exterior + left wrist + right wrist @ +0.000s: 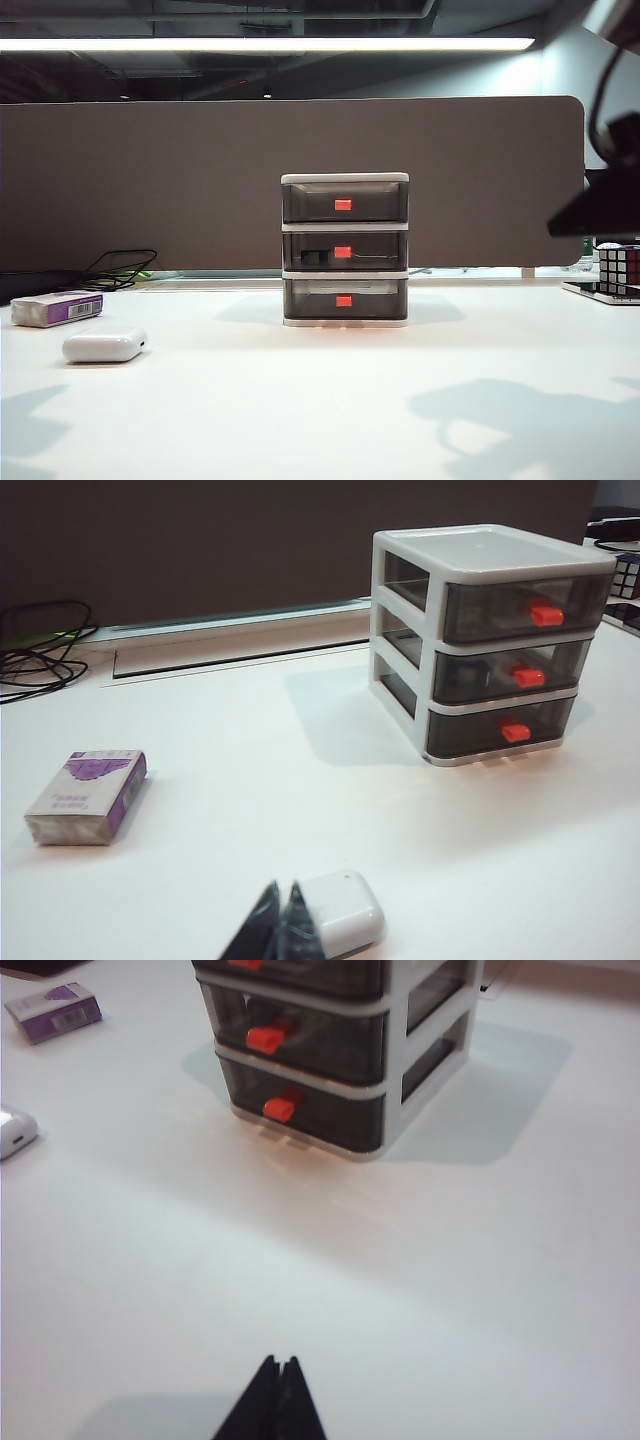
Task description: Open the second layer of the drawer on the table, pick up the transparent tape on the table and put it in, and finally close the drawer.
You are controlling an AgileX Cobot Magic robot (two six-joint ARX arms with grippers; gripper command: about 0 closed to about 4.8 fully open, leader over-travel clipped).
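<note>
your left hand and right hand are both hovering closed and empty above the tabletop, drawer shut.

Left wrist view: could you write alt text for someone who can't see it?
A white three-drawer unit with all its smoky drawers shut stands on a white table. Nearer, the left gripper, shut, hovers by a white rounded case; a purple-and-white box lies off to the side.

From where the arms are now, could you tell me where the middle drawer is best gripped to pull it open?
Grip the red-orange tab at the front centre of the second layer, coming level from the front; it is the only part that juts out.
</note>
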